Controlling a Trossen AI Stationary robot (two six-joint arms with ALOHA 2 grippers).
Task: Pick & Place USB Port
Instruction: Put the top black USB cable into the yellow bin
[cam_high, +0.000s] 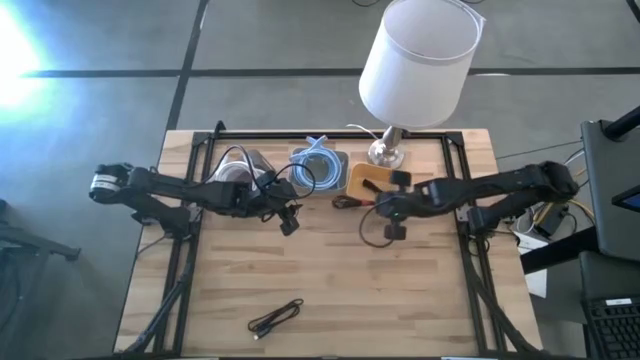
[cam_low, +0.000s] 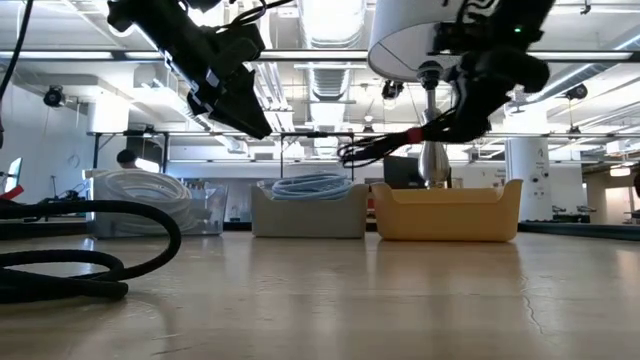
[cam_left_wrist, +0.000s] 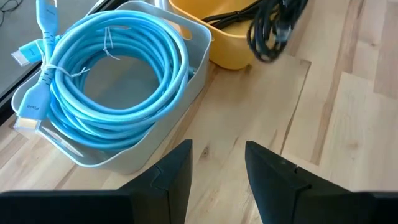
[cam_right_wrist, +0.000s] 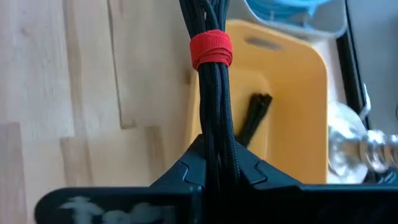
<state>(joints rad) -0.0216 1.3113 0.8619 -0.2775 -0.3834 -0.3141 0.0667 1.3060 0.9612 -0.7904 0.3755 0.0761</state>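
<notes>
A black cable bundle (cam_right_wrist: 210, 112) with a red tie (cam_right_wrist: 211, 48) sits in my shut right gripper (cam_high: 388, 207), raised over the near edge of the yellow bin (cam_high: 362, 180). Its tied end (cam_low: 415, 133) sticks out level toward the table's left. Another black cable (cam_right_wrist: 255, 115) lies inside the yellow bin (cam_right_wrist: 292, 93). My left gripper (cam_left_wrist: 217, 168) is open and empty, hovering (cam_high: 290, 215) above the table just near of the grey bin (cam_left_wrist: 180, 93), which holds a coiled blue cable (cam_left_wrist: 118, 68). My right gripper pinches the black bundle between its two fingers (cam_right_wrist: 186, 171), some way behind the red tie (cam_right_wrist: 211, 48). The bundle runs along the fingers and on past their tips. It is lifted clear of the table (cam_low: 380, 148), roughly level.
A white-shaded lamp (cam_high: 418, 55) stands with its base (cam_high: 386, 152) at the far edge, behind the yellow bin. A clear bin with a white cable (cam_high: 243, 165) sits left of the grey bin. A loose black cable (cam_high: 275, 318) lies near the table's near edge.
</notes>
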